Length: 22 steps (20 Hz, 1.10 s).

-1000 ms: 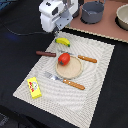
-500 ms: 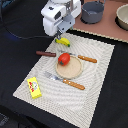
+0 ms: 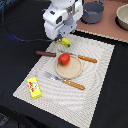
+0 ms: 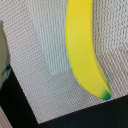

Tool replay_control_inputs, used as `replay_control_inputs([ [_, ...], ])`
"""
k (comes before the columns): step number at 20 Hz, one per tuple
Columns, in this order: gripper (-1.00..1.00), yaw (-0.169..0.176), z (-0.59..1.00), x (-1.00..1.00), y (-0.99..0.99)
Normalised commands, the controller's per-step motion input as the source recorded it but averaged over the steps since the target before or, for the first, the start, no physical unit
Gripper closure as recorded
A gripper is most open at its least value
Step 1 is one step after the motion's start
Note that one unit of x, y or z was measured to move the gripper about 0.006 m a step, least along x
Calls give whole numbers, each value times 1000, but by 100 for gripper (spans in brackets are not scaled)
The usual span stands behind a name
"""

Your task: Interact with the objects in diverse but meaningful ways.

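Dark tabletop [image 3: 15,55] under a pale woven placemat [image 3: 95,90], with a red round fruit [image 3: 64,59] on a tan plate [image 3: 72,72] and a yellow box [image 3: 34,87] near the mat's corner. Hovering low at the mat's far edge: the gripper [image 3: 62,39], right above the banana [image 4: 85,47], which lies flat beside the mat's border. The jaws stand wide open, and nothing is held. Best approach, probably: centre over the banana's thick middle, jaws across its width, then straight down, closing gently.

A yellow banana [image 4: 85,47] lies flat; a red fruit [image 3: 64,59] sits near a brown sausage [image 3: 46,53]; a yellow box [image 3: 34,87] lies apart.
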Motion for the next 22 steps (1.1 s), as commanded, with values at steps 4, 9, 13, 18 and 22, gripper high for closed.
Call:
replay_control_inputs([
  [4,-100,0,-283,30,155],
  [9,-100,0,-278,31,222],
  [13,-100,0,-243,32,238],
  [18,-100,0,-221,25,245],
  [22,100,0,-135,46,244],
])
